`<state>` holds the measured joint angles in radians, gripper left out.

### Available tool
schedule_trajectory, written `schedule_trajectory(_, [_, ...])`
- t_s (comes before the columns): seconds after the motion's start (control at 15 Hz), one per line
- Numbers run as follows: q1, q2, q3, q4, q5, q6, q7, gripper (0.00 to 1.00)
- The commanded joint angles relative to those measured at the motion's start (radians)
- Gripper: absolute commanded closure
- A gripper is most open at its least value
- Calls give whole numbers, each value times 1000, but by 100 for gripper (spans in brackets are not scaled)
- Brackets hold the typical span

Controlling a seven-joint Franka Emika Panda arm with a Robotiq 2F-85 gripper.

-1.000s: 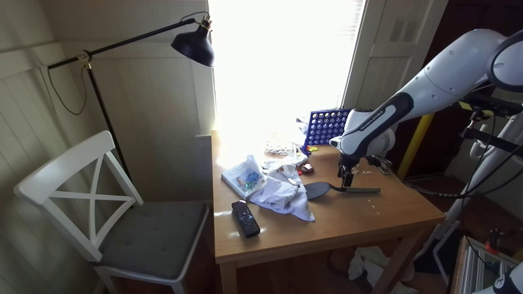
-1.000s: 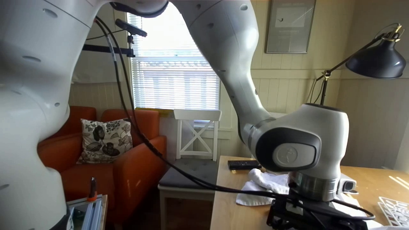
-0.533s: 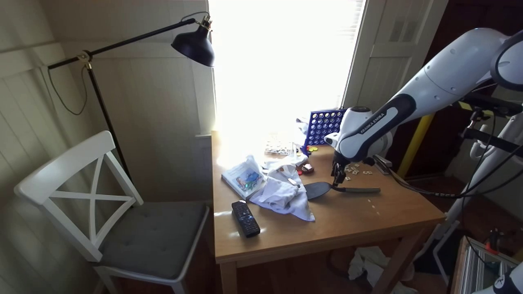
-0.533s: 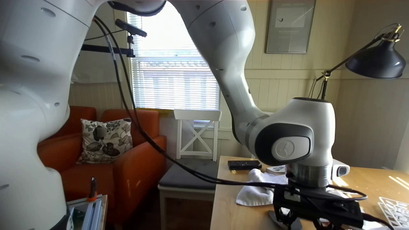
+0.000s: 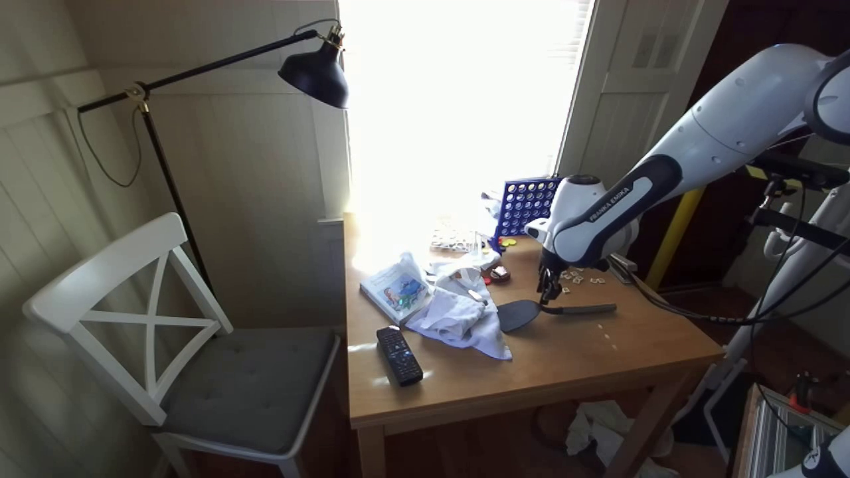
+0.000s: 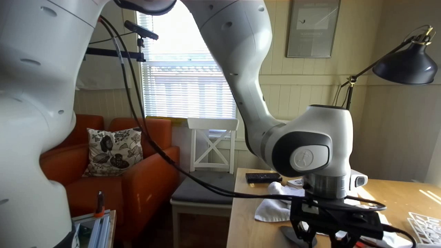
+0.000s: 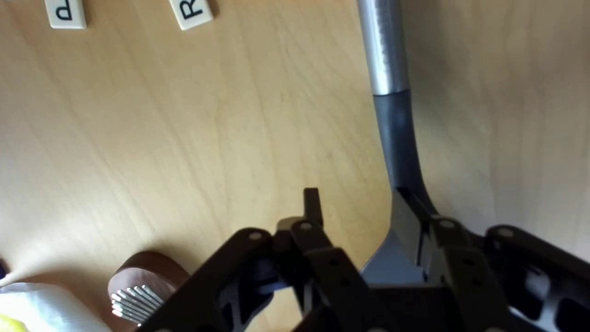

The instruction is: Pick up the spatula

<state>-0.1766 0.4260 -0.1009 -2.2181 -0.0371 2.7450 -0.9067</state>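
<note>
Spatula lies on the wooden table, its head just beside the white cloth and its handle pointing away. Gripper is positioned at the spatula's neck with its fingers partly closed. In the wrist view, one finger overlaps the neck; contact cannot be determined. Remote control lies near the same cloth

spatula: part matt, part shiny metallic | table: smooth wood | towel: matt cloth
</note>
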Motion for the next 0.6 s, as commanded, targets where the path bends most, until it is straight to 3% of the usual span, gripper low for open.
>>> schedule_trajectory(0.0, [-49, -72, 53, -86, -31, 1, -40, 23])
schedule_trajectory(0.2, [-12, -95, -10, -118, -72, 69, 74, 2])
schedule_trajectory(0.53, [-72, -151, 24, -168, -104, 0, -76, 0])
